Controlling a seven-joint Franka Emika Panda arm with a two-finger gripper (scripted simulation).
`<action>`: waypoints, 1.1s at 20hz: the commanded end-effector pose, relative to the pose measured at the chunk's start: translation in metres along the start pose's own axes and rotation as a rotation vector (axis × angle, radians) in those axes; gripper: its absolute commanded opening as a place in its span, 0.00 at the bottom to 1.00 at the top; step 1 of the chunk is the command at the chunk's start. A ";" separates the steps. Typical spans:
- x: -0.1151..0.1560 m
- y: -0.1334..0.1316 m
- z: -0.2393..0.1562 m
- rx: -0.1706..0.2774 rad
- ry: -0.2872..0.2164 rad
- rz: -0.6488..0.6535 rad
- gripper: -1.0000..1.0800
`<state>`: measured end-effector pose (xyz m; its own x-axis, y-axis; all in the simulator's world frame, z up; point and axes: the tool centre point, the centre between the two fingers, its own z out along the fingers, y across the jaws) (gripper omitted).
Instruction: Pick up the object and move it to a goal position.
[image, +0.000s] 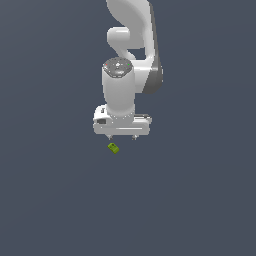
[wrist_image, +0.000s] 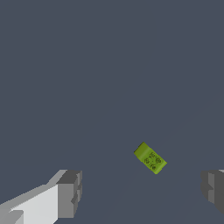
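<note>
Just below centre in the exterior view, the gripper (image: 121, 136) hangs spread wide and empty over the lime-green block (image: 113, 148), probably lining up for a grasp. The block lies on the desk (image: 200, 200), skewed to the fingers (wrist_image: 70, 194). No goal marker shows.

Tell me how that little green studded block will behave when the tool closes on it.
The green block looks rigid and brick-like, so it probably won't deform. It is tiny beside the open tool, so likely light and easily nudged aside by one finger. Its sloped side and its skewed lie between the fingers may make it twist or slip; it seems unlikely to roll.
</note>
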<state>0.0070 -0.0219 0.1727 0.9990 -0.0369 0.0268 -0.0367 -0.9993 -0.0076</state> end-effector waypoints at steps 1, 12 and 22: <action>0.000 0.000 0.000 0.000 0.000 0.000 0.96; 0.010 0.005 -0.020 -0.012 0.045 -0.040 0.96; 0.007 0.009 -0.010 -0.015 0.038 -0.093 0.96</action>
<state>0.0141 -0.0300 0.1853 0.9969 0.0422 0.0668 0.0416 -0.9991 0.0100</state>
